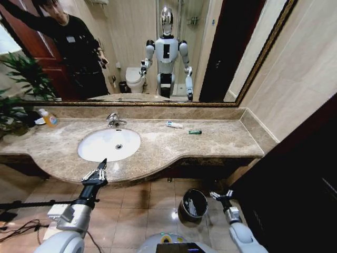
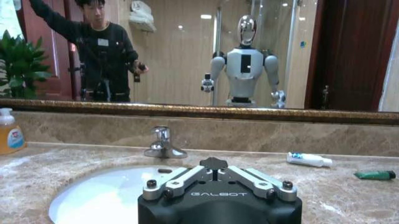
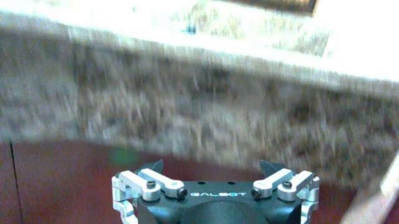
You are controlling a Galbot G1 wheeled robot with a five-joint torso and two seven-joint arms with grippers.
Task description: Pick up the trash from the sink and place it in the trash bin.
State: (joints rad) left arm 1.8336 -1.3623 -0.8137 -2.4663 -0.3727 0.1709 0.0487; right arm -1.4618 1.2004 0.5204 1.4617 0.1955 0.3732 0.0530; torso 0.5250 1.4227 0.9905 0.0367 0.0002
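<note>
The white oval sink [image 1: 100, 150] is set into a marble counter, with a chrome tap [image 1: 113, 120] behind it and a small drain [image 1: 119, 146]. Two pieces of trash lie on the counter to the right of the basin: a white-and-blue tube [image 1: 174, 125] [image 2: 309, 159] and a small green packet [image 1: 195, 132] [image 2: 374, 175]. The round dark trash bin [image 1: 192, 204] stands on the floor below the counter's front. My left gripper [image 1: 96, 173] [image 2: 214, 163] hovers shut at the basin's front edge. My right gripper [image 1: 222, 196] [image 3: 212, 166] is open, low beside the bin.
An orange-yellow soap bottle [image 1: 49, 117] [image 2: 9, 131] and a green plant [image 1: 18, 95] stand at the counter's left end. A large mirror [image 1: 158, 52] backs the counter. A dark cabinet [image 1: 300, 174] closes off the right side. Cables [image 1: 21, 226] lie on the tiled floor.
</note>
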